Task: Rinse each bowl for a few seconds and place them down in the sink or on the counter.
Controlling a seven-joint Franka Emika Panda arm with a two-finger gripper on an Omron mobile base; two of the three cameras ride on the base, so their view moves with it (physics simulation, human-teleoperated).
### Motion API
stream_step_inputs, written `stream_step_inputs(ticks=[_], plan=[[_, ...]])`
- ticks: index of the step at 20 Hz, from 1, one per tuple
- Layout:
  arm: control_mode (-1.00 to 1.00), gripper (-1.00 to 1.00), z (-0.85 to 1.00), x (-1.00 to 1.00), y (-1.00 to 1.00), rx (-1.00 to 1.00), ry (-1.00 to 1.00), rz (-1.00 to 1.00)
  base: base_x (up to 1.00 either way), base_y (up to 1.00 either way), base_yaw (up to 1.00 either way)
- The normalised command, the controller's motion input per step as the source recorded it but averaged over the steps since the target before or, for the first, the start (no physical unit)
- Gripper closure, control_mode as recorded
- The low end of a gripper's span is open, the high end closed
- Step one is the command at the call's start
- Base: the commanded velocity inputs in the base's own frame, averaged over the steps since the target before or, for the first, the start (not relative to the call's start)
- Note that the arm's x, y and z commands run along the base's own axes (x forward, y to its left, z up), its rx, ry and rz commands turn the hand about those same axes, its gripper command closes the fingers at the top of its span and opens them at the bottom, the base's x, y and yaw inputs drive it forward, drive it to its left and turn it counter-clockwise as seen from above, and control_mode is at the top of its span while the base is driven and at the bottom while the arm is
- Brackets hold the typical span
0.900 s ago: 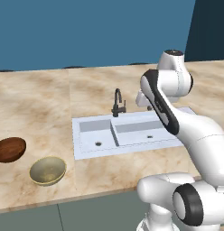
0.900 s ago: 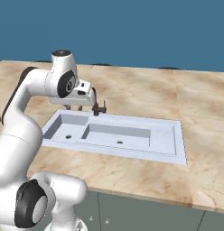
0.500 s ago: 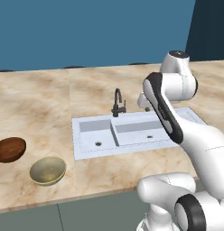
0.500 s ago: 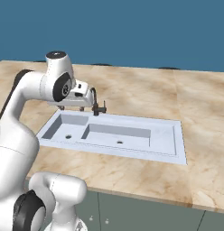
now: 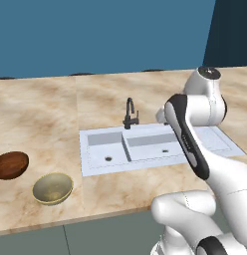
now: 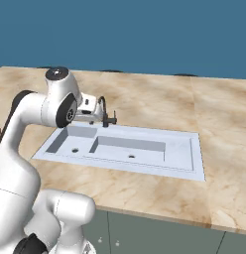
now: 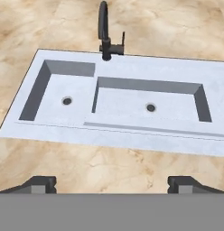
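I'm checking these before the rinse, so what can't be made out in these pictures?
- Left base view: the arm covers part of the sink's right basin.
- Right base view: the arm covers the sink's back-left corner.
- Hand view: a grey band covers the bottom edge.

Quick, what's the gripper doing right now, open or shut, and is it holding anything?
Gripper: open, jaws spread wide, holding nothing, above the counter in front of the sink.

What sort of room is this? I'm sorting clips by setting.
A rendered kitchen, most likely: a white two-basin sink with a dark curved faucet, set in a beige marble-patterned counter holding two small round bowls.
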Motion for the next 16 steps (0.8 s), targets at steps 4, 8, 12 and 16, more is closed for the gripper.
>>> stream_step_inputs(ticks=[4,8,12,16], plan=[[-1.0,-1.0,-0.12,0.07,-0.16,0.0,-0.13,0.03,0.0,0.0,0.0],[-1.0,-1.0,-0.14,0.13,-0.2,0.0,-0.13,0.05,0.0,0.0,0.0],[-1.0,-1.0,-0.13,0.16,-0.2,0.0,-0.07,0.06,0.0,0.0,0.0],[-1.0,-1.0,-0.13,0.2,-0.18,0.0,-0.05,0.06,0.0,0.0,0.0]])
